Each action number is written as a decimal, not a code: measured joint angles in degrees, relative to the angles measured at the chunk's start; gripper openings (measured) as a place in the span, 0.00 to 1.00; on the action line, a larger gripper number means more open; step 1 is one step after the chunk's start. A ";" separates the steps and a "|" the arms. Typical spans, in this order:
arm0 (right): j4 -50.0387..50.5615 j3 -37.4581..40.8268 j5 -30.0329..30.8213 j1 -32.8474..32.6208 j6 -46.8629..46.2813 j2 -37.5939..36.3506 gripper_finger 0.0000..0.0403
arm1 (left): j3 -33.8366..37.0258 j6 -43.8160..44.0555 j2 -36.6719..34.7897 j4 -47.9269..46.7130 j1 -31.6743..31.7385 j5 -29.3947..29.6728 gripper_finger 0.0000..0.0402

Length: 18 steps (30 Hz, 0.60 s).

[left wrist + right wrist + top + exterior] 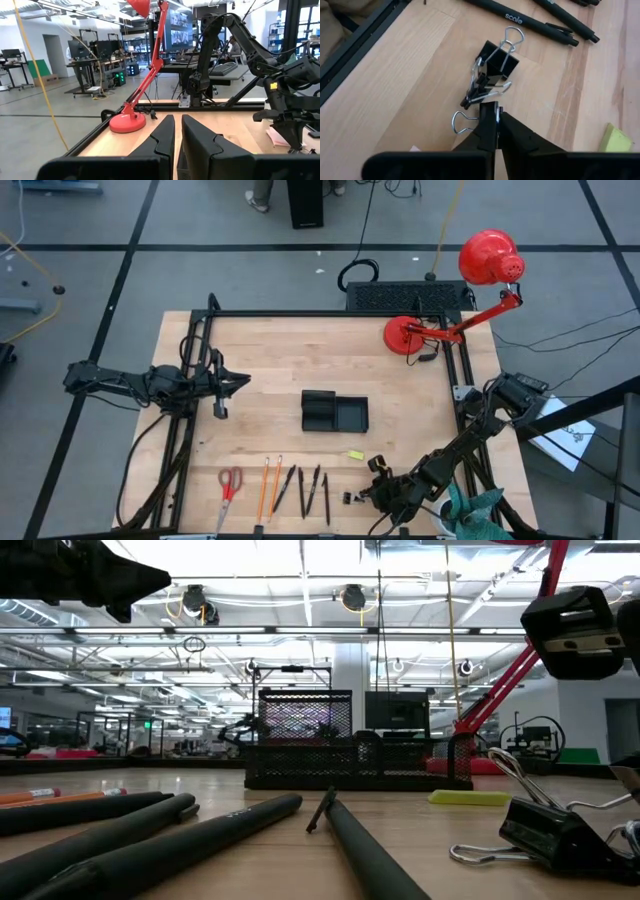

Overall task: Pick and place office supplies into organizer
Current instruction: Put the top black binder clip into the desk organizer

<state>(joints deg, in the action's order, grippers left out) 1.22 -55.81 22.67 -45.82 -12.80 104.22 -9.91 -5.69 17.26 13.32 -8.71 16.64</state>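
The worktop (300, 360) carries an organizer (334, 412) that looks empty at its middle, so nearly everything is left. Scissors (229, 483), pencils (268, 482) and pens (305, 488) lie along the near edge. The right gripper (496, 111) reaches low there, jaws clenched on a binder clip's (490, 75) wire handle. The left gripper (219, 408) waits at the left, jaws slightly open on nothing.
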 joint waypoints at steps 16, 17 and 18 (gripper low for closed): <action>8.68 0.04 20.49 2.89 4.48 -19.73 0.00 | 0.00 -0.04 -0.02 0.17 0.00 0.00 0.10; 8.36 0.04 20.59 4.04 5.22 -19.77 0.00 | 0.00 -0.04 -0.01 0.19 0.00 -0.02 0.10; 8.04 0.04 20.55 5.21 5.98 -19.69 0.00 | 0.00 -0.04 -0.02 0.21 0.00 0.00 0.10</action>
<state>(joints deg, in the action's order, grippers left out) 9.26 -55.77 43.22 -40.61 -6.82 84.53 -9.91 -5.74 17.23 13.53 -8.71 16.64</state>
